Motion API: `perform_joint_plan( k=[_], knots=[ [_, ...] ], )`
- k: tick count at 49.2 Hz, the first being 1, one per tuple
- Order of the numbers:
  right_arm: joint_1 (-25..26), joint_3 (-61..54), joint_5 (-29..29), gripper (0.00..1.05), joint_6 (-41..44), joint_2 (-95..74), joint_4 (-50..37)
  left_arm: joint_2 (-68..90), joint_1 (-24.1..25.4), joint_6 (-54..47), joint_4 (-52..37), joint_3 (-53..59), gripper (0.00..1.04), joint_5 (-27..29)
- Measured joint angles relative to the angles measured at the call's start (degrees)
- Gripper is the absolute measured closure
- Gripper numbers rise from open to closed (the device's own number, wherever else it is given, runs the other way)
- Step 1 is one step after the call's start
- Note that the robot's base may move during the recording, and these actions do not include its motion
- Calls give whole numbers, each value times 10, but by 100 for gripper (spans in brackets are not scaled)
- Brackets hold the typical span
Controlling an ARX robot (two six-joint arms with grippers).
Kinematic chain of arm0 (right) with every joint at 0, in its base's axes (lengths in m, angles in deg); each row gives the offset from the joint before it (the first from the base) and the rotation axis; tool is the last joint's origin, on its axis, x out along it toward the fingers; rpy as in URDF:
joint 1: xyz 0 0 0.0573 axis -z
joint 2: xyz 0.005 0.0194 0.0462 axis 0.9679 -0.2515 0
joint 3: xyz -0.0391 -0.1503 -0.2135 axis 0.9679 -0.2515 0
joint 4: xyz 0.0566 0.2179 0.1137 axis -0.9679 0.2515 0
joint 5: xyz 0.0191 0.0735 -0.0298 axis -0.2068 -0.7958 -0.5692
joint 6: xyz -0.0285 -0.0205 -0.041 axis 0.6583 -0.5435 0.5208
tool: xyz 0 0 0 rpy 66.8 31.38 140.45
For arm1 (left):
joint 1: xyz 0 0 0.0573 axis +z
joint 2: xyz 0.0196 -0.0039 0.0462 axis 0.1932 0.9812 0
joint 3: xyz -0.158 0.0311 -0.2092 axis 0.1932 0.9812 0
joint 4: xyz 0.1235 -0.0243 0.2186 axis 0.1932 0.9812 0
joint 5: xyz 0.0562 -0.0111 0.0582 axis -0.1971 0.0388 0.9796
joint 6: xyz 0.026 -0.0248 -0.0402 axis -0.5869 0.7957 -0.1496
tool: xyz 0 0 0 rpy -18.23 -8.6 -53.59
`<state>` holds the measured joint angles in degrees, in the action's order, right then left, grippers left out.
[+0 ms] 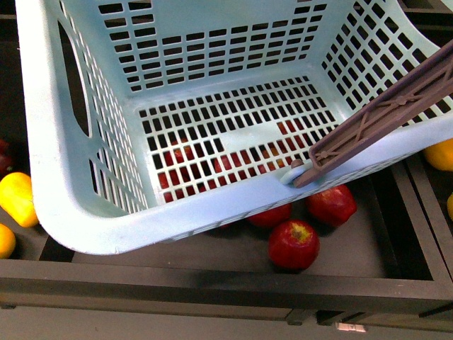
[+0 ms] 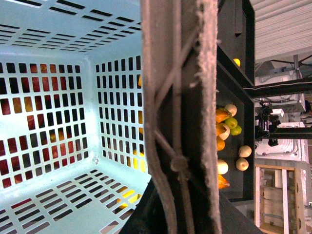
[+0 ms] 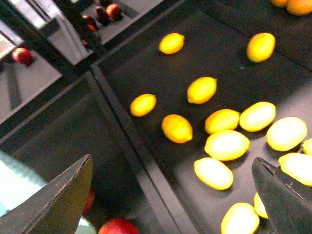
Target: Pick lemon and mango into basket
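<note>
Over the apples [image 1: 294, 244]: 1 basket [image 1: 85, 212], brown handle [image 1: 382, 113] resting on its near rim. Likely lemons [image 3: 226, 145], loosely spaced, in the tray [image 3: 146, 58] beside basket; right gripper [image 3: 171, 161] spread wide above them. Left gripper's hold cannot be told. Shelf tag [image 1: 350, 327] below basket, unreadable.

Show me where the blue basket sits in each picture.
Front: basket fills most of the picture.
Left wrist: basket interior, close up, behind its brown handle.
Right wrist: basket is a pale sliver at the edge.
Shared landmark: red apples by it.
</note>
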<state>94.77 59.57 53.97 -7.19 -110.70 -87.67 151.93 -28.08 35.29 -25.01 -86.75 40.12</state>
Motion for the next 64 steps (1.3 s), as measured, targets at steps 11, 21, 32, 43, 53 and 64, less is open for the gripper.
perform_joint_plan(
  k=[11,21,32,43,53,64],
  knots=[
    [45,138,-3,9,-19,-316,-39,0,0,0,0,0,99,-2],
    [82,373,-8,9,-89,-639,52,0,0,0,0,0,99,-2],
    [74,524,-14,9,-167,-785,109,0,0,0,0,0,99,-3],
    [56,609,-13,9,-213,-842,144,0,0,0,0,0,99,-2],
    [57,642,-10,9,-231,-869,163,0,0,0,0,0,99,-2],
    [50,652,-11,9,-248,-892,179,0,0,0,0,0,99,-4]
  ],
)
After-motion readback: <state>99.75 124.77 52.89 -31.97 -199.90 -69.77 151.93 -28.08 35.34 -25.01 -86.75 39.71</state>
